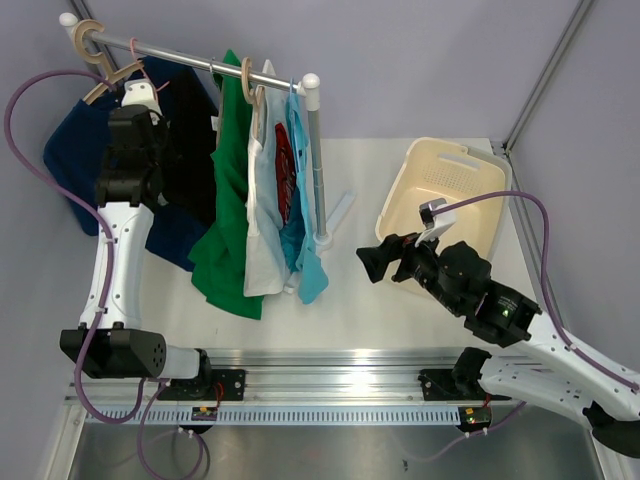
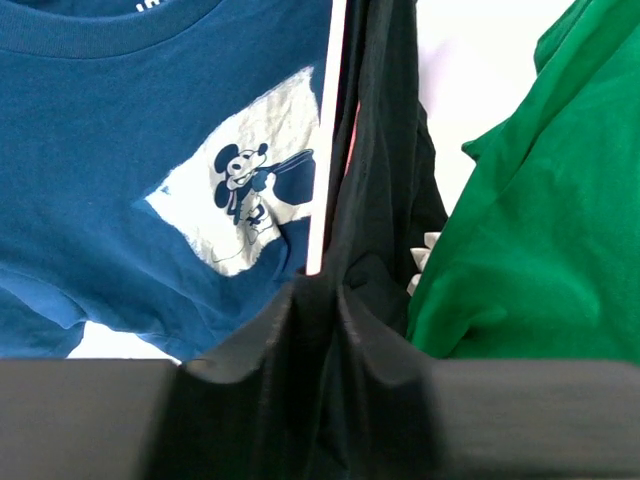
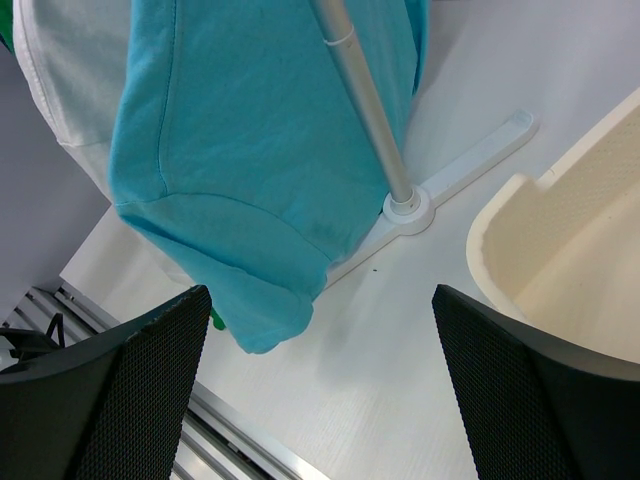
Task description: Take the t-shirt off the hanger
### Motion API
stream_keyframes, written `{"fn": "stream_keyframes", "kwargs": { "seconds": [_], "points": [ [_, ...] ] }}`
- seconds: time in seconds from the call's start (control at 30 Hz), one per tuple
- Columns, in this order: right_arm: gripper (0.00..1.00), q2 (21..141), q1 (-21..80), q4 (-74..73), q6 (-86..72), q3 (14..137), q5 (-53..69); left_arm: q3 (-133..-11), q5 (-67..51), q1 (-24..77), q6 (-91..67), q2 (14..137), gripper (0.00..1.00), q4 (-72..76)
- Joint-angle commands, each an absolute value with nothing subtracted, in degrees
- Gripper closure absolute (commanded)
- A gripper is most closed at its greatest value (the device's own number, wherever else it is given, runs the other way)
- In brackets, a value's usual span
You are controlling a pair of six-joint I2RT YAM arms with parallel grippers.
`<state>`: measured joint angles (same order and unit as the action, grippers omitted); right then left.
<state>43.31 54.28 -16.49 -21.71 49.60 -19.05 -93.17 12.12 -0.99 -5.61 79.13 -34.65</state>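
**While the left gripper (image 1: 140, 97) pinches the black t-shirt (image 1: 190, 140), the right gripper (image 1: 370, 262) gapes**

As we look down from above, the black t-shirt hangs on the rail (image 1: 190, 58) between a navy t-shirt (image 1: 75, 160) and a green t-shirt (image 1: 230, 200). The left gripper sits high at its collar end, close to a wooden hanger (image 1: 100, 70). The right gripper hovers over the table (image 1: 350, 300), between the rack and a cream basket (image 1: 440, 160).

From the left wrist, we see black cloth (image 2: 380, 150) gathered into folds between the closed jaws, with the navy shirt's cartoon print (image 2: 245, 185) behind it.

From the right wrist, we see the fingers (image 3: 120, 400) spread wide with nothing between them, above a teal t-shirt (image 3: 250, 150), the rack's pole (image 3: 370, 110) and the basket's rim (image 3: 500, 200).
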Motion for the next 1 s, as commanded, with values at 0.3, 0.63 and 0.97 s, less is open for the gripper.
{"fn": "stream_keyframes", "kwargs": {
  "seconds": [0.3, 0.63, 0.97],
  "points": [
    [0.00, 41.92, 54.84, -16.52, -22.06, 52.03, -19.95, -99.57, 10.20, -1.32, -6.15, 78.84, 1.00, -33.22],
    [0.00, 40.96, 54.76, -16.70, -22.32, 51.94, -19.60, -105.12, 6.41, -1.32, -7.73, 78.58, 1.00, -33.22],
    [0.01, 41.40, 54.84, -16.61, -22.32, 52.03, -19.60, -105.38, 8.44, -1.32, -5.19, 75.07, 1.00, -33.22]
  ]
}}
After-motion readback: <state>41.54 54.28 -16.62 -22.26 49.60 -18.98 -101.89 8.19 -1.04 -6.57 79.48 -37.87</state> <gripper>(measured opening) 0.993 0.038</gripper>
